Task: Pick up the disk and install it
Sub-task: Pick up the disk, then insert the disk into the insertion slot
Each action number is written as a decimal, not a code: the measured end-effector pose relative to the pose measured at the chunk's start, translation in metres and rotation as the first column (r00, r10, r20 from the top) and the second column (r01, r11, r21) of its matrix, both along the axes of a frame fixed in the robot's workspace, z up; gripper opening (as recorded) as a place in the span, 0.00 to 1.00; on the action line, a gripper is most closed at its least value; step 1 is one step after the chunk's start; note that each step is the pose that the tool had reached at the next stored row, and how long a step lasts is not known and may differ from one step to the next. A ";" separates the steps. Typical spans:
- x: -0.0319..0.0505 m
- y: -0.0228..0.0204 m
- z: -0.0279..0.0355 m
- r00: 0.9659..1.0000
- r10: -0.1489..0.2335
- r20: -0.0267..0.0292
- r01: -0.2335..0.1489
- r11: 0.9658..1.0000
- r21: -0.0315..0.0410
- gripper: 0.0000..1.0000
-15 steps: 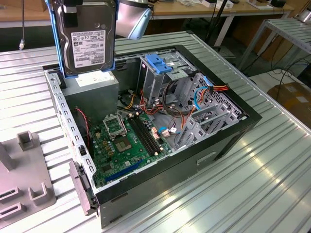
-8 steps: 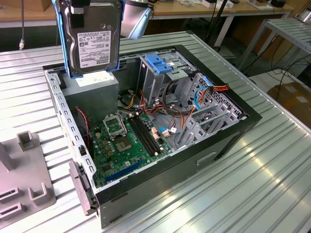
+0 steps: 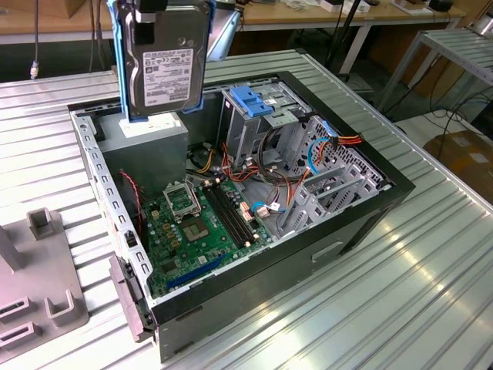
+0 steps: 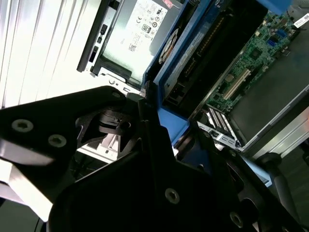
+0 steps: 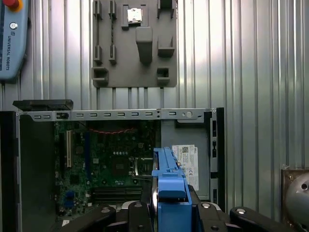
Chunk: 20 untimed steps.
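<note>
In the exterior view my gripper (image 3: 149, 9) is clamped on the disk (image 3: 162, 65), up over the power supply box (image 3: 154, 139); the drive cage (image 3: 254, 108) lies toward four o'clock. In both wrist views the disk (image 4: 198, 58) (image 5: 170, 179) hangs above the open case (image 5: 120, 115), so I should move slow and straight.

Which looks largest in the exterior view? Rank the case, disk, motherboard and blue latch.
1. case
2. disk and motherboard: they look about alike. The disk is held high, likely nearer the camera, so they are not ranked apart.
3. blue latch
</note>
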<state>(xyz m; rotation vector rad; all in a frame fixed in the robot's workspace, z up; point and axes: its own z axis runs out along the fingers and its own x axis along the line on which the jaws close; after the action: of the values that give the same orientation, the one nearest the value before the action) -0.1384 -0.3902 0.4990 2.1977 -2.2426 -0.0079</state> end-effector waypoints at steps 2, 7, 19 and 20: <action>0.0056 -0.0001 -0.0003 1.000 0.000 0.000 0.000 1.000 0.000 0.37; 0.0184 -0.0011 -0.0010 1.000 0.000 0.000 0.000 1.000 0.000 0.37; 0.0268 -0.0026 -0.0013 1.000 0.000 0.000 0.000 1.000 0.000 0.37; 0.0269 -0.0026 -0.0013 1.000 0.000 0.000 0.000 1.000 0.000 0.37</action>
<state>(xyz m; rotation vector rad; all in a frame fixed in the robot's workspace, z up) -0.1115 -0.3927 0.4977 2.1976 -2.2426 -0.0078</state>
